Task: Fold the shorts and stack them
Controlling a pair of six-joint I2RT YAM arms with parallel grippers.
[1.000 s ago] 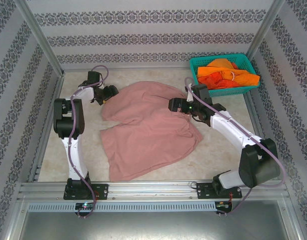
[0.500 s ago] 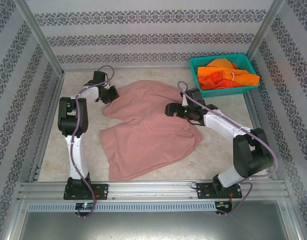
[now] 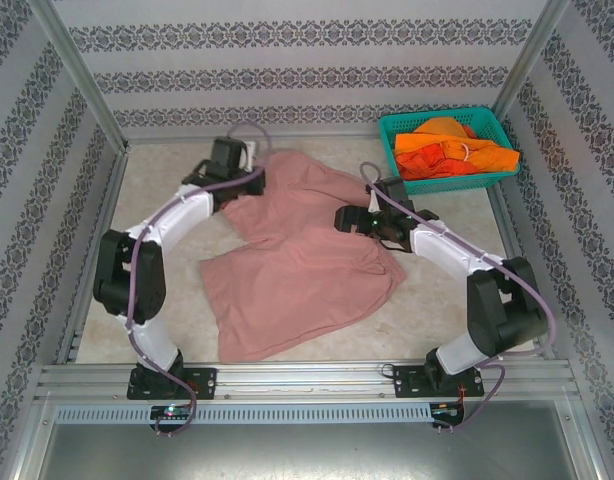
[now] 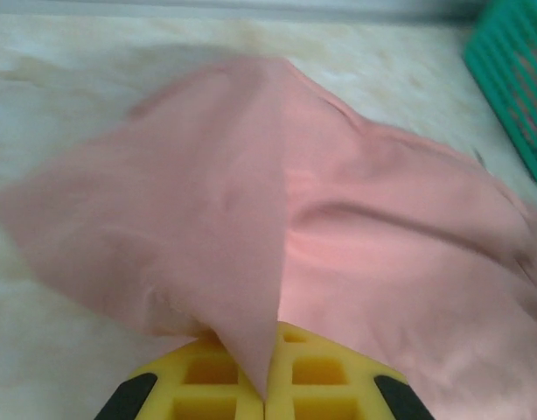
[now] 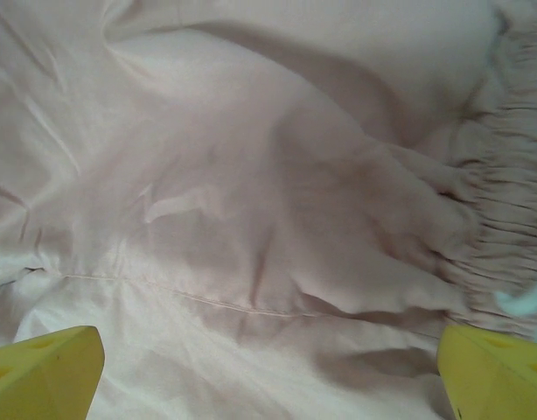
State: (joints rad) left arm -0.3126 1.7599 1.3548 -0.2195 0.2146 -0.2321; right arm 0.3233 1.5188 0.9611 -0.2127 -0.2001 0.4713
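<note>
Left gripper (image 4: 267,350) is clamped shut on a corner of the pink shorts (image 3: 297,260), holding that edge up off the table (image 3: 437,295) at the far left. Right gripper (image 5: 268,367) is spread wide with nothing in it, low over the same pair. I'd say barely started: first fold only beginning, nothing stacked. Count: one pink pair mid-table, one teal basket (image 3: 457,183) with orange shorts (image 3: 452,150) heaped inside, can't tell how many
</note>
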